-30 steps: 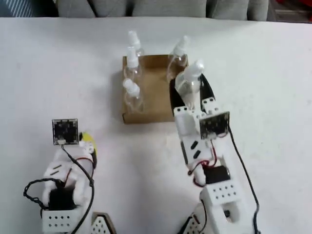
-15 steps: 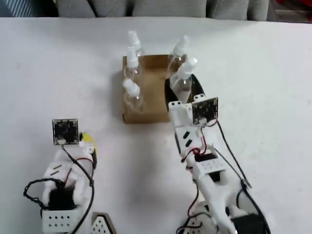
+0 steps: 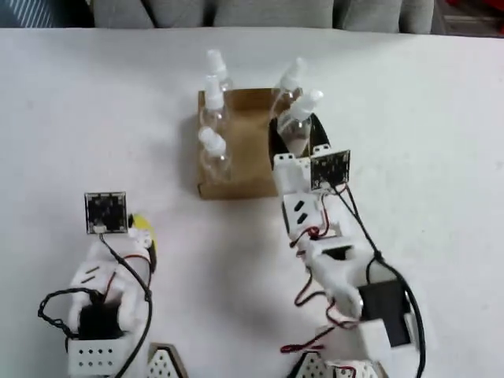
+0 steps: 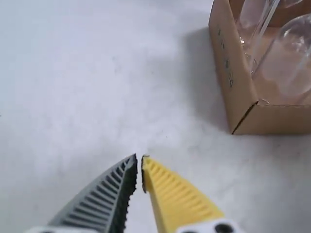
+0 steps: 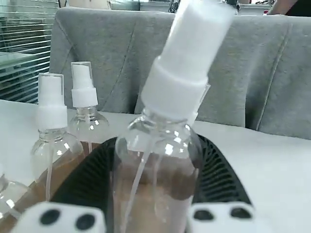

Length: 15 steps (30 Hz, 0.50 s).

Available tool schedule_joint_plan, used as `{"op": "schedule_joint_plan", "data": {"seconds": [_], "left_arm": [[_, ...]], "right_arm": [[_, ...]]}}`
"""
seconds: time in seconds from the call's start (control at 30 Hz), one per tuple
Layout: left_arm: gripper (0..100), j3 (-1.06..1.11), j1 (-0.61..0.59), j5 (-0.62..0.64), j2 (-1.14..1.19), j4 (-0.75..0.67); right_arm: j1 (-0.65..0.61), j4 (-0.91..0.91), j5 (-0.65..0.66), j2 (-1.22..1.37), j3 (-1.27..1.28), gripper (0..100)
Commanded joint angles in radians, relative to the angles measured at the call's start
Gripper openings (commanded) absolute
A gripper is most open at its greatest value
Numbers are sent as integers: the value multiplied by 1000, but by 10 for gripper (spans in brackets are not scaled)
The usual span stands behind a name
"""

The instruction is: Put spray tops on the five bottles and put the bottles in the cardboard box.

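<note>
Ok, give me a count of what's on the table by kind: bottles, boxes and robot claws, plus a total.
bottle: 5, each with a spray top
cardboard box: 1
claw: 2, the left claw and the right claw
Total: 8

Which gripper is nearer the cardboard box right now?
Right. The right gripper holds a bottle at the right edge of the cardboard box; the left gripper is apart from it, off its near left corner.
</note>
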Motion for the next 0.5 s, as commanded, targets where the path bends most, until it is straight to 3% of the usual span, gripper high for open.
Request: {"op": "schedule_joint_plan", "data": {"seconds": [0.0,0.47], "left_arm": [[23,-2,-4,-9,-1,3],[23,-2,7,-77,-1,5]], "right_arm": [[13,-41,-9,59,-91,15],[45,-39,-9,176,-141,15]]}}
